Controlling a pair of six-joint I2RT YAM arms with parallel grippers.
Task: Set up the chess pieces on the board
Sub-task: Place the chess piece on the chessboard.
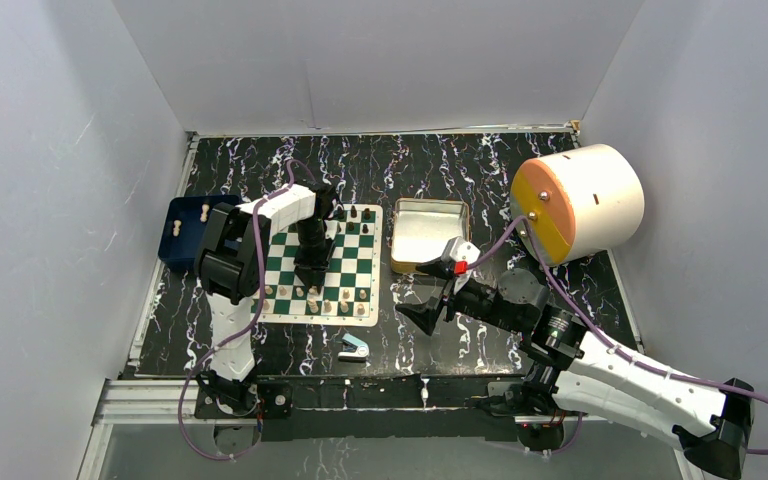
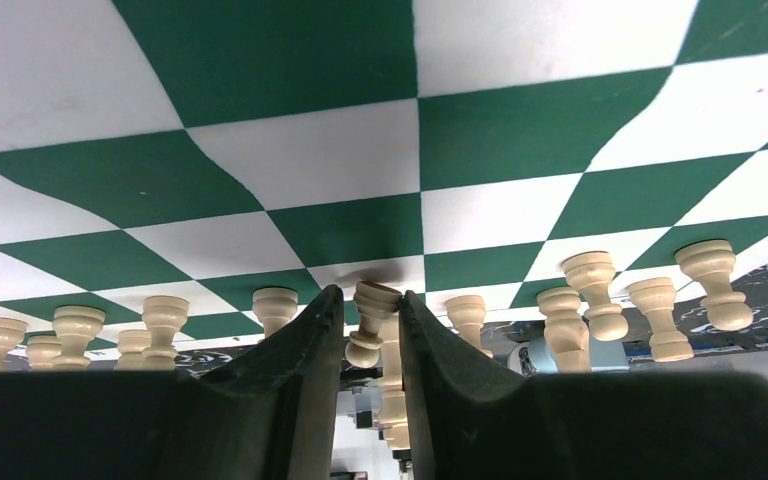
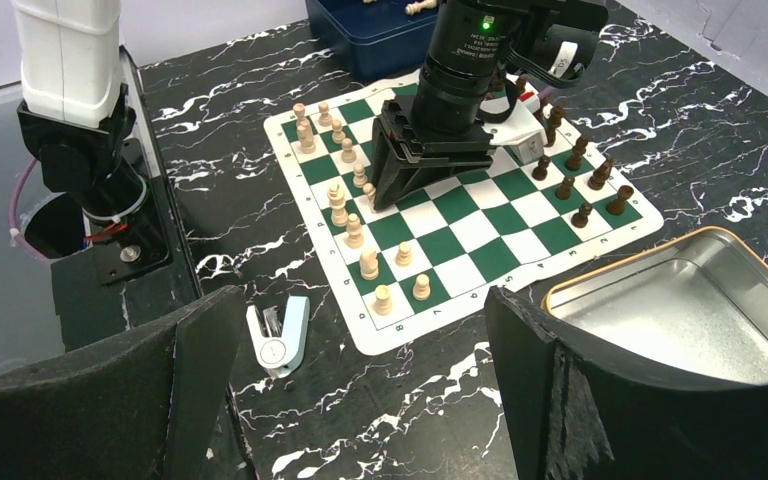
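Right, state at that moment:
- Table [image 1: 480, 165] was black with white marble veining, boxed in by plain white walls [image 1: 360, 60] on three sides.
- Board [image 1: 360, 262] lay flat left of centre, in front of the left arm.
- Pale pieces [image 3: 360, 235] stood in two rows along the board's near edge, and dark pieces [image 3: 570, 185] along the far edge.
- Left gripper [image 2: 372, 297] was down on the board at the pale rows. Its jaws stood narrow around a tilted pale pawn [image 2: 365, 345]. I couldn't tell whether they pinched it or only flanked it.
- Right gripper [image 3: 358, 320] hung over bare table just right of the board, near the tin [image 1: 428, 235]. Its jaws were spread wide and held nothing.
- The tin was silver, lay open and sat just beside the board's right edge.
- A dark blue tray [image 1: 182, 235] sat at the board's far-left corner with a few pale pieces [image 1: 203, 210] in it.
- A small blue-and-white gadget [image 1: 354, 347] lay on the table just in front of the board.
- A big cream drum with an orange face [image 1: 580, 205] lay on its side at the far right.
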